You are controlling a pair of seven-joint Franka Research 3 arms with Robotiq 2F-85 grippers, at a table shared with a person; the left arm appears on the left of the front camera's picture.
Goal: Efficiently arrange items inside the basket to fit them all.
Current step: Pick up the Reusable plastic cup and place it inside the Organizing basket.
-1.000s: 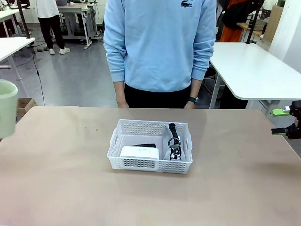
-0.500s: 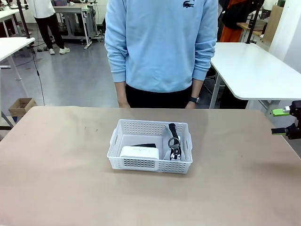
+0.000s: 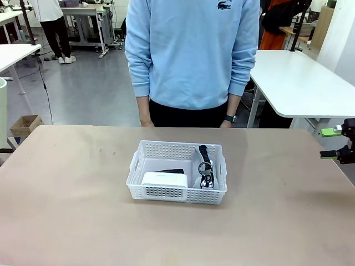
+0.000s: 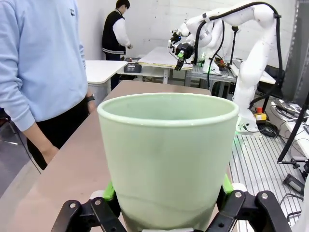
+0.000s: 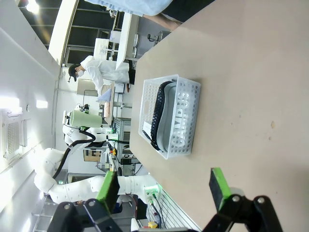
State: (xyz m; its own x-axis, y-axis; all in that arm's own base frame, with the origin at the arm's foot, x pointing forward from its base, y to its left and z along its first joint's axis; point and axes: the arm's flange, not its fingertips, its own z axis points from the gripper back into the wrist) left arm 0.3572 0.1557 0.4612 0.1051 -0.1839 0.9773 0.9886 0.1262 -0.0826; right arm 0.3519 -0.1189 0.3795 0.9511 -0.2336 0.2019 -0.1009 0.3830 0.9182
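My left gripper [image 4: 166, 205] is clamping the pale green cup [image 4: 168, 157] upright off the table's left edge | my right gripper [image 5: 164, 188] is hanging spread wide, holding nothing | basket [image 3: 176, 172] is sitting mid-table, carrying grey case [image 3: 204, 166], white block [image 3: 164, 179].

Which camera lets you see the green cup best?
The left wrist view: the pale green cup stands big and whole, clamped in the left gripper. The front view catches a sliver at its left edge; the right wrist view shows it tiny, far off.

White jointed arms, black end effector [image 5: 164, 188] with green pads [image 5: 218, 187], black cables.
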